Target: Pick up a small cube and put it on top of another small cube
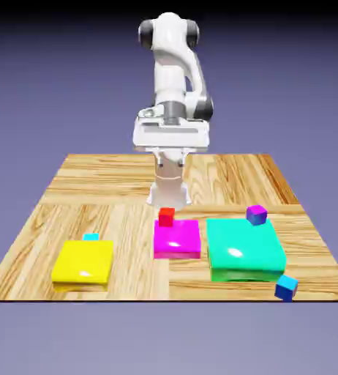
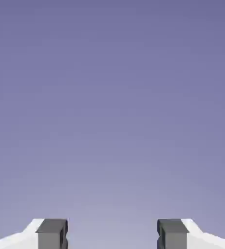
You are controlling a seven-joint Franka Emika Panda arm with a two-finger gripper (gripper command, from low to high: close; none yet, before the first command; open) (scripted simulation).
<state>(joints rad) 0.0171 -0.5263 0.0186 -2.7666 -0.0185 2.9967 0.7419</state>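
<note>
My hand (image 2: 112, 236) hangs high with its fingers spread and nothing between them, seeing only backdrop. The small cube (image 1: 286, 287) sits at the surface (image 1: 121, 183) near edge, beside the green slab (image 1: 243, 249), free to grasp from above.

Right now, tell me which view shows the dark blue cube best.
The exterior view. The dark blue cube sits in plain sight at the table's near edge, just off the green slab's corner. The hand view shows only backdrop between the open tool's fingertips.
</note>
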